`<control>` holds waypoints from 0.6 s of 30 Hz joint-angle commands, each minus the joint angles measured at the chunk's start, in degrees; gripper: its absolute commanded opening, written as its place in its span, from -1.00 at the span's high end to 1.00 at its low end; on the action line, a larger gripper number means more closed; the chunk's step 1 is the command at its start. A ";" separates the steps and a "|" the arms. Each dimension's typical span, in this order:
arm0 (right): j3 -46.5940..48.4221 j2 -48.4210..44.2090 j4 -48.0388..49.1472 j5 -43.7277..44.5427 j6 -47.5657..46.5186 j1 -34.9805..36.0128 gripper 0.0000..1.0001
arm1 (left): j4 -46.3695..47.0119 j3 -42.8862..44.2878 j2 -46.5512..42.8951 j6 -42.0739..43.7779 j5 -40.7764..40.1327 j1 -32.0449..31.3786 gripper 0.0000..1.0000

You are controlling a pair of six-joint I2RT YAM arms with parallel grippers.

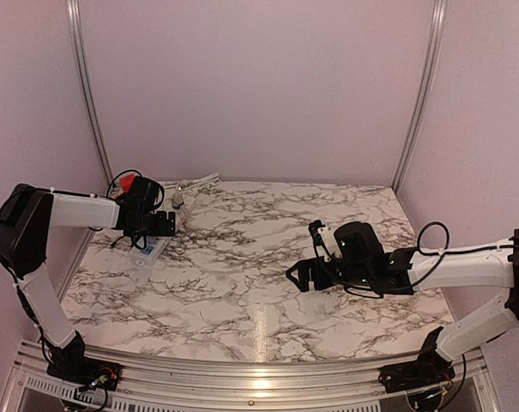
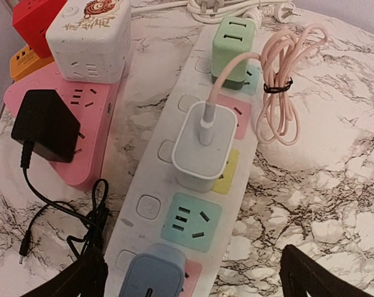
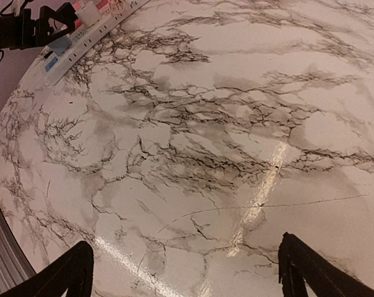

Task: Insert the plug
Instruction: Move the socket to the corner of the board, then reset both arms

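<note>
A white power strip carries a green adapter, a white charger with a pink cable, and a blue plug. Beside it, a black adapter occupies a pink strip. The left gripper fingers stand apart.

Looks like a robotics lab booth, not a home or shop. Closed in by plain pale walls with bare metal poles in the corners. Fitted with a left arm and right arm bolted to an aluminium rail along the near edge of a marble-print surface. Stocked in one corner with a strip, a socket cube and a charger.
</note>
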 commanded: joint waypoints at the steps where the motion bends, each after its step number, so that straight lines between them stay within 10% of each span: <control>1: -0.16 -0.42 0.99 0.28 0.16 -0.45 -0.97 | 3.19 -2.17 -7.87 -1.77 0.47 0.23 -0.98; 18: 2.43 -10.39 -1.08 3.91 -8.36 -0.39 -0.97 | 2.43 -13.82 -29.96 -9.41 12.14 -5.69 -0.98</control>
